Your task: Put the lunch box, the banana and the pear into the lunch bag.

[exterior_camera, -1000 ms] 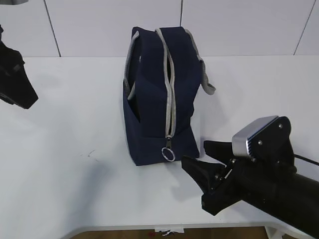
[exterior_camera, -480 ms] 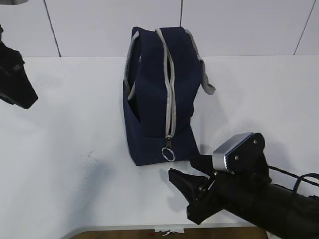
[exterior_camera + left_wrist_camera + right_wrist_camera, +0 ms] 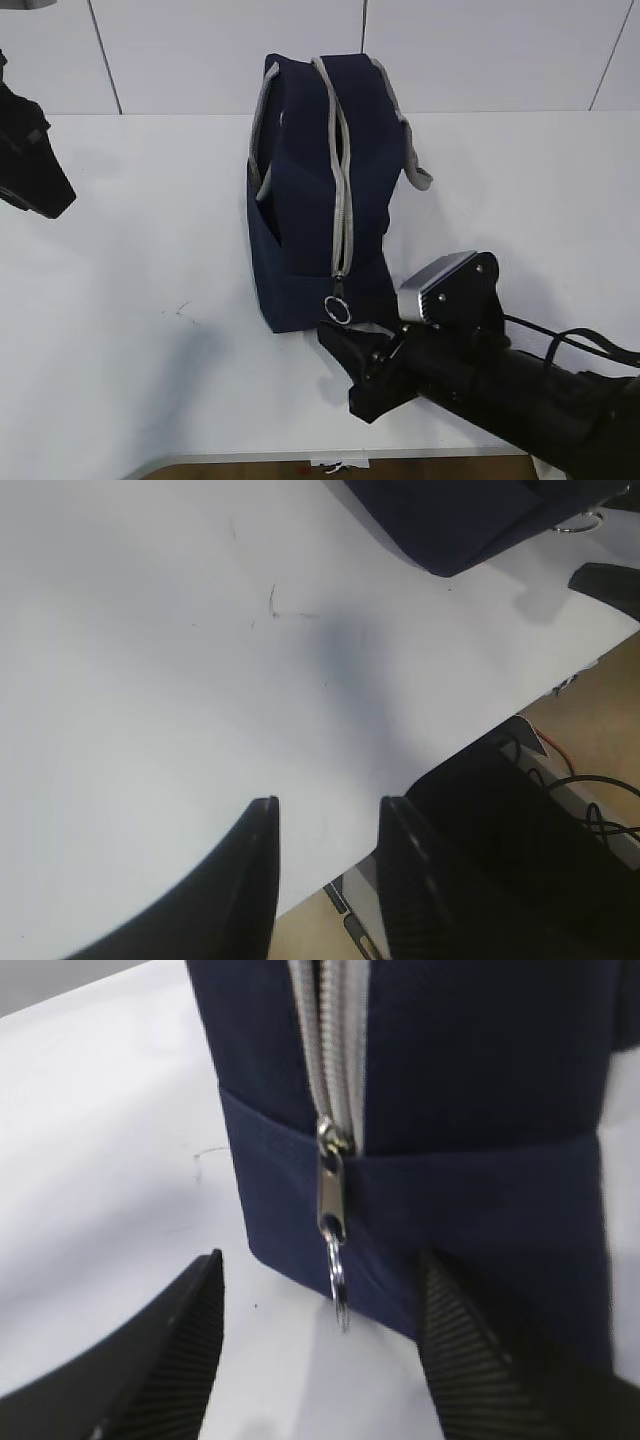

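Observation:
The navy-blue lunch bag (image 3: 315, 190) stands upright in the middle of the white table (image 3: 150, 320). Its grey zipper (image 3: 342, 190) is open, and the ring pull (image 3: 338, 310) hangs low on the near end. My right gripper (image 3: 355, 345) is open, low on the table just in front of the ring pull. In the right wrist view the ring pull (image 3: 338, 1280) hangs between the open fingers of my gripper (image 3: 320, 1300), not touched. My left gripper (image 3: 325, 815) is open and empty over the table, far left. The lunch box, banana and pear are out of view.
The bag's grey loop handles (image 3: 415, 165) hang down its sides. The table's front edge (image 3: 250, 458) lies close under my right arm. Cables and a dark base (image 3: 540, 820) show below the table edge in the left wrist view.
My right gripper has moved left and forward along the table, from just by the bag's near right corner to just in front of the ring pull. The left arm and bag have not moved.

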Available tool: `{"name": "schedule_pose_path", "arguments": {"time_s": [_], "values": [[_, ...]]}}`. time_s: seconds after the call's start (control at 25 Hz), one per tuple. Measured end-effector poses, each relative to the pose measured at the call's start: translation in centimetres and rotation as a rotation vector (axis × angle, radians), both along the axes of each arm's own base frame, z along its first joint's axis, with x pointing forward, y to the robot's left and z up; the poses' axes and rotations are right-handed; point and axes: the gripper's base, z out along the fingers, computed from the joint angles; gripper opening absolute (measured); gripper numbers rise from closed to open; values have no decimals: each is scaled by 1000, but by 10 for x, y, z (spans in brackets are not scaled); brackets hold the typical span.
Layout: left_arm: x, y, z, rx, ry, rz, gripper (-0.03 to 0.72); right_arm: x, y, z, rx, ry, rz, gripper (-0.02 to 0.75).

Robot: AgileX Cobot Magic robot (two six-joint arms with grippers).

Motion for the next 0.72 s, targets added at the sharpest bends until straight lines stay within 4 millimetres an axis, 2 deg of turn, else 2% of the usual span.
{"name": "schedule_pose_path", "arguments": {"time_s": [0.24,0.72], "values": [[0,0,0,0,0,2,245,7,5,3,0,-6,3,461],[0,0,0,0,0,2,244,6,7,2,1,6,28,461]]}}
